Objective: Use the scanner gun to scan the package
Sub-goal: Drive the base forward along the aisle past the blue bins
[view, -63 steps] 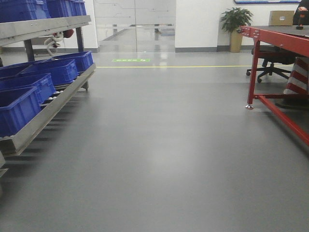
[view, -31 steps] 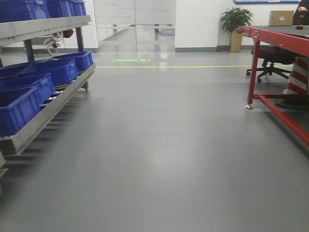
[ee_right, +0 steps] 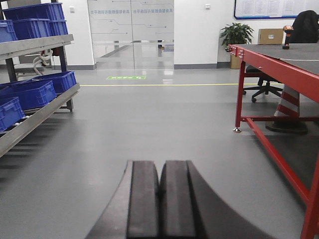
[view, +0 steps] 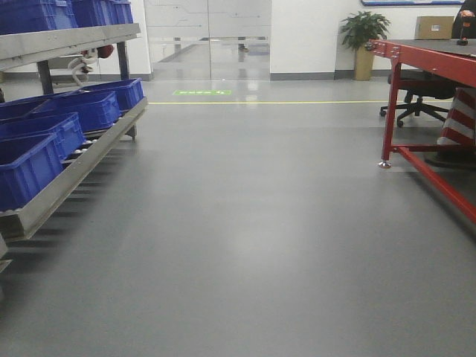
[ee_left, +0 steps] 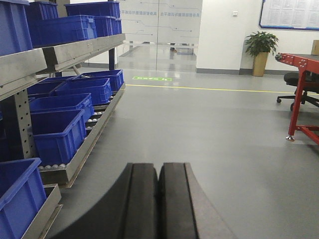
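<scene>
Open grey floor (view: pixel 245 223) runs straight ahead of both grippers to the glass doors (view: pixel 208 37). A rack (ee_left: pixel 75 50) of blue bins (ee_left: pixel 60 134) edges it left of the left gripper (ee_left: pixel 159 172). The red bench (ee_right: pixel 279 69) rail edges it right of the right gripper (ee_right: pixel 160 172). Both grippers are fully closed, pads touching, gripping nothing, and both point level and forward. The scanner gun (ee_right: pixel 287 37) stands on the bench far ahead-right of the right gripper. A cardboard box (ee_right: pixel 270 36) sits beyond it, too far to tell if it's the package.
</scene>
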Robot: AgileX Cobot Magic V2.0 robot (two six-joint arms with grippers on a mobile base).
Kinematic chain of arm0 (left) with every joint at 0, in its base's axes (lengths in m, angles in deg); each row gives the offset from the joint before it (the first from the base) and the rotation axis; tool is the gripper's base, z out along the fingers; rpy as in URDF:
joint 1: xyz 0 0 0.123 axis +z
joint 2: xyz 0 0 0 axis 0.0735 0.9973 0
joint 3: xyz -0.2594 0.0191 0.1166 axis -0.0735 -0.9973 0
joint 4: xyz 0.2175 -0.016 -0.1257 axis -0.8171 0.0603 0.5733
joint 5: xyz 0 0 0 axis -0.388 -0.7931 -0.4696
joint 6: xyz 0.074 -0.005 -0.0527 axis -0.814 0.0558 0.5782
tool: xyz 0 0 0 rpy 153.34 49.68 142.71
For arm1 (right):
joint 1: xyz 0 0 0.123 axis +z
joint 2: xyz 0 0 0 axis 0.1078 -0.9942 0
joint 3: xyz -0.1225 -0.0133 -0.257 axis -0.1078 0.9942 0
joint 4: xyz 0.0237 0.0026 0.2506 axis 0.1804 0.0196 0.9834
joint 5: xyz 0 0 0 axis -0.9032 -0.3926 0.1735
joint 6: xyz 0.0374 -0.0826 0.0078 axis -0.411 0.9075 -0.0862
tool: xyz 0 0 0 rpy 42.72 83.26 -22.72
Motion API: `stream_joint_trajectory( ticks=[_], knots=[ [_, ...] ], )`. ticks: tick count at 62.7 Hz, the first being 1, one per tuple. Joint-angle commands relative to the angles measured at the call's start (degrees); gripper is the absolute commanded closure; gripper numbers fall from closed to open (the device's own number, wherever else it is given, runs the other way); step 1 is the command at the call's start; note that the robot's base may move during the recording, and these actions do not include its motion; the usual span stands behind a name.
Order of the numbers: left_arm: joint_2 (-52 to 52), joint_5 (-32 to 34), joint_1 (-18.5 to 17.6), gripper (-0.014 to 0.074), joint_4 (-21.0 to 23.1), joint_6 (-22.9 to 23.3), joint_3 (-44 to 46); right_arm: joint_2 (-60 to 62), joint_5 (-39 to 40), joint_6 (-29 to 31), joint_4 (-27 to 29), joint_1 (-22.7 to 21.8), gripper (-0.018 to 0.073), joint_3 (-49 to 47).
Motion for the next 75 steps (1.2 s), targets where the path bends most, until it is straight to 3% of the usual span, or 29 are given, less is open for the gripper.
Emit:
stream_joint_trajectory(
  ticks=[1,50,75],
  knots=[
    [-0.17,0.73,-0.12,0.0707,-0.15,0.17,0.14,0.16,1.37,-0.09,0.15,-0.38,0.0724,0.03],
    [-0.17,0.73,0.4,0.0707,-0.15,0.17,0.14,0.16,1.46,-0.09,0.15,-0.38,0.0724,0.03],
    [-0.17,0.73,0.55,0.0707,-0.15,0.17,0.14,0.16,1.42,-0.09,0.15,1.94,0.0724,0.03]
  ],
)
